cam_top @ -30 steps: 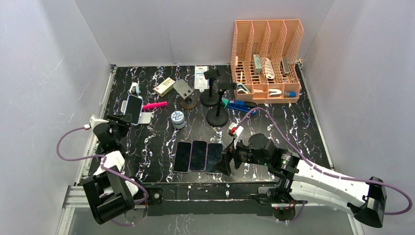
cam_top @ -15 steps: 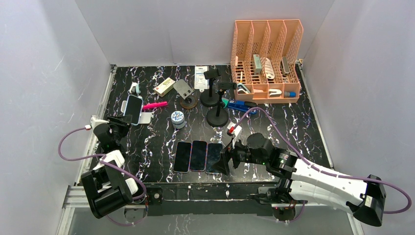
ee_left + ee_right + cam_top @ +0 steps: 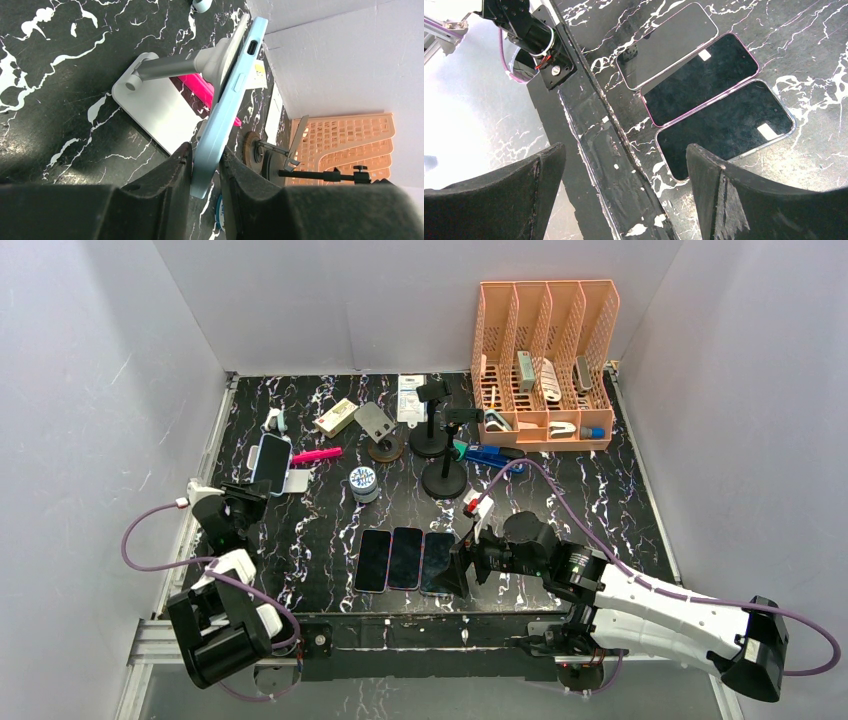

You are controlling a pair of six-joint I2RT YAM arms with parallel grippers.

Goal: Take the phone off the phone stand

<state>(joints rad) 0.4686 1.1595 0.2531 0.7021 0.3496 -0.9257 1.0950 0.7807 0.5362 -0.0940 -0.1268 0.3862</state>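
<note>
Overhead view of a black table veined with white, closed in by pale grey walls. At its far left, a light blue phone propped with its dark screen facing up on a white stand, not yet lifted off. Through the left wrist camera, the same phone seen edge-on and tilted, back resting against the stand's grey neck, side-switch cutout near the upper end, the stand's flat white base lying on the table. Left jaws drawn in narrow around the phone's lower end, one black finger pressed to each face and the blue case wedged between them. Just behind the stand, a pink marker lying flat. Near the middle of the front edge, three other phones laid flat side by side with dark screens, edges touching or nearly so. Right jaws spread wide just beside that row, above the table's front edge, gripping nothing, with both fingers well apart in the right wrist view. Farther back, a small round tin, a cluster of black clamp stands, and at the back right an orange file rack with small items in its slots.
</note>
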